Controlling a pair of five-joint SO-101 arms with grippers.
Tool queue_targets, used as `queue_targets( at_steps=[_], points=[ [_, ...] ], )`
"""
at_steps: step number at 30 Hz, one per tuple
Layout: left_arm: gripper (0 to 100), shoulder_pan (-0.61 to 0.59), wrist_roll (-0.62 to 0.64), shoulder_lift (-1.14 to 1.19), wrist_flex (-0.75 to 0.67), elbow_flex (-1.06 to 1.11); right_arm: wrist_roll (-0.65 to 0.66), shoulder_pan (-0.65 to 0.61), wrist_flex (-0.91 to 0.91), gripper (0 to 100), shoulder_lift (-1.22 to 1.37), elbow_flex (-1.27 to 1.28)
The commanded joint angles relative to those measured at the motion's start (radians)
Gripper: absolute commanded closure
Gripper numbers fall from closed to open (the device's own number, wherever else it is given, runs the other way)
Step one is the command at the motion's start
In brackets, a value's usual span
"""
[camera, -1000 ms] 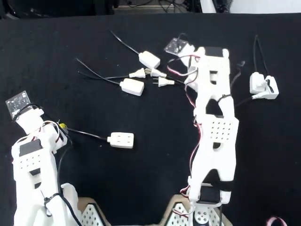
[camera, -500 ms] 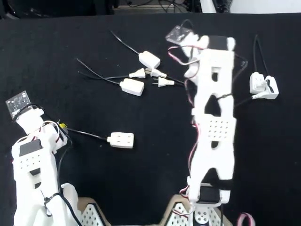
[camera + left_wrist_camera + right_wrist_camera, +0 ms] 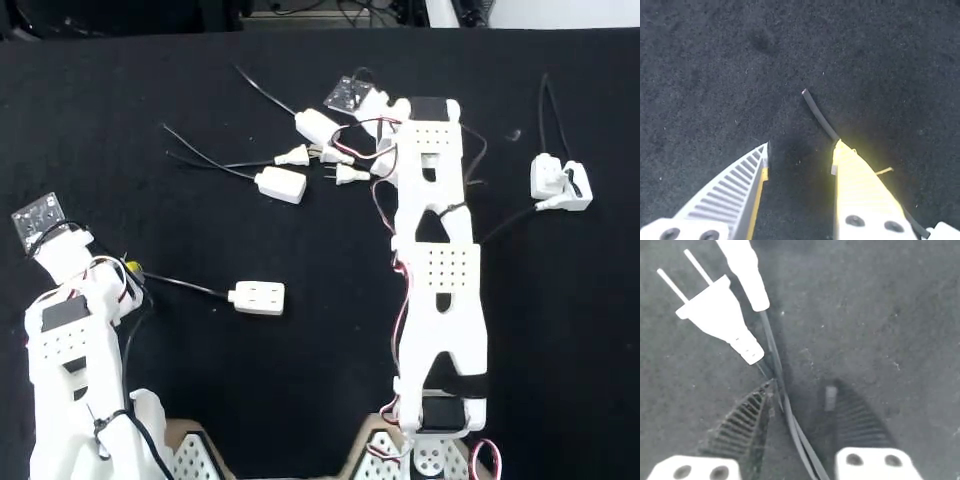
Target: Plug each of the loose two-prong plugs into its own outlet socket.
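Left tool (image 3: 802, 145): low over the black worktop (image 3: 700, 60) at the near left, fingers apart and holding nothing. A cut cable end (image 3: 812, 107) lies just off one fingertip. The cable appears to run to the lone socket (image 3: 257, 296), which lies well apart from every plug. Centre cluster, far side: second socket (image 3: 280, 184), small plug (image 3: 293, 156) just behind it, third socket (image 3: 318, 126), then far plug (image 3: 337, 155) and near plug (image 3: 350, 175), close together with leads crossing. None looks seated. Right tool (image 3: 799, 388): at the right edge of the cluster, fingers spread, straddling dark leads (image 3: 790, 425) and not a plug body. Target plug (image 3: 717, 315) lies just ahead, prongs pointing away; a second white body (image 3: 742, 270) is beside it. Far right: white pair (image 3: 558, 182), touching; cannot tell whether it is mated. Risks, as judged: closing here would clamp cable only, so the plug would swing and the prongs would not line up with a slot. Both leads could be caught together, dragging the neighbouring piece and scattering the cluster. The sockets lie loose, so a push without bracing would likely slide one away.
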Motion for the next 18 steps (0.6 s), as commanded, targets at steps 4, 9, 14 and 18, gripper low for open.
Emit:
queue_targets(
  at_steps=[4,9,14,18],
  points=[
    [79,0.004,0.003,-0.011,-0.035,-0.002,0.018,-0.009,0.143,98.8,-0.039,-0.125],
    [79,0.002,0.003,-0.011,-0.037,-0.002,-0.074,-0.009,0.269,98.8,-0.087,-0.39],
    [79,0.002,0.003,-0.011,-0.035,-0.002,-0.146,0.008,0.269,98.8,-0.148,-0.47],
    [79,0.002,0.003,-0.011,-0.038,-0.002,-0.21,0.04,0.27,98.8,-0.252,-0.426]
  ],
)
